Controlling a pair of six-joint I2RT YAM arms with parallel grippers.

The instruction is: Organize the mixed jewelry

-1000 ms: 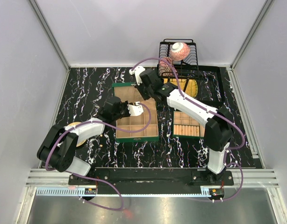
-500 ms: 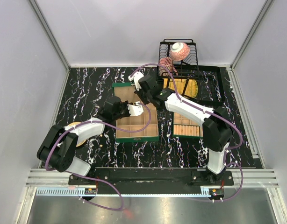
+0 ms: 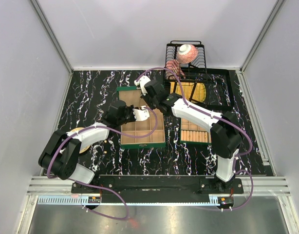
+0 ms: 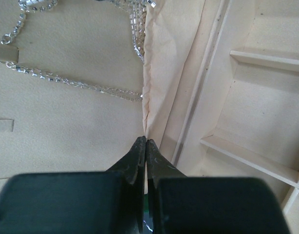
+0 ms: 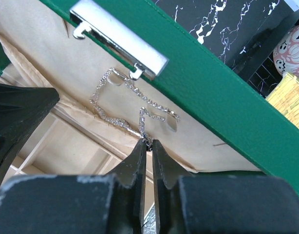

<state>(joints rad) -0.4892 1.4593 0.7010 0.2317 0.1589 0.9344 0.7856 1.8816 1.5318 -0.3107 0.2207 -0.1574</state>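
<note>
Right fingers [image 5: 141,149], pinching a chain [image 5: 113,119], had dipped slightly, likely hanging it; left fingers [image 4: 141,148] pressed together.

- Your right gripper [image 3: 141,84] has dipped slightly over the green box's open lid [image 3: 129,100], ending with its tips pinched on the silvery chain [image 5: 110,118].
- The right arm's elbow [image 3: 222,134] has barely moved.
- The purple cable [image 3: 154,69] looped above that wrist now arcs lower.
</note>
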